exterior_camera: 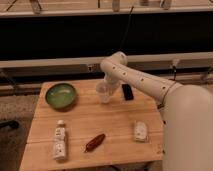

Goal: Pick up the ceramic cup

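Observation:
The ceramic cup (103, 93) is small and pale, at the back middle of the wooden table (115, 117). My gripper (110, 89) reaches down onto it from the white arm's elbow (115, 64) and is shut on the cup, holding it just above the tabletop. The arm hides the cup's right side.
A green bowl (61, 95) sits at the back left. A white bottle (60, 141) lies at the front left, a red-brown oblong item (95, 142) at the front middle and a white packet (141, 131) at the front right. A dark object (127, 91) sits right of the cup.

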`<state>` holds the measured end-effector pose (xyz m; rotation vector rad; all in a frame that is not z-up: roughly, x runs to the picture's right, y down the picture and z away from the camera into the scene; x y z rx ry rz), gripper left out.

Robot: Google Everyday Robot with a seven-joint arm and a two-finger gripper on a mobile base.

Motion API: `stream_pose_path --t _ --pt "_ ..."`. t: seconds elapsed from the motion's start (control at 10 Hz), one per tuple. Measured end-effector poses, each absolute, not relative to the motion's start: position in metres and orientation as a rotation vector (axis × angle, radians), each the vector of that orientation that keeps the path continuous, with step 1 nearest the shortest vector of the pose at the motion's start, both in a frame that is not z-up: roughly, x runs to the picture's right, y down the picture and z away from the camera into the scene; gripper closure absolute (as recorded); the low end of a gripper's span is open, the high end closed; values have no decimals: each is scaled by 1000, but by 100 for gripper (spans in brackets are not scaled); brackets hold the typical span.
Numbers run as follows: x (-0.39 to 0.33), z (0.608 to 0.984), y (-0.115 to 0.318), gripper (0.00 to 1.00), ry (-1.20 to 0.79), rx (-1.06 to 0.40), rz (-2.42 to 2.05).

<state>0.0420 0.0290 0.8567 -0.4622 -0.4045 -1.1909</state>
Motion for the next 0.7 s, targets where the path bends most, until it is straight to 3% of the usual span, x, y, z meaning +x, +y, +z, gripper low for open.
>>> stream_pose_path --t 0.7 --pt "65 808 15 100 -414 -444 -1280"
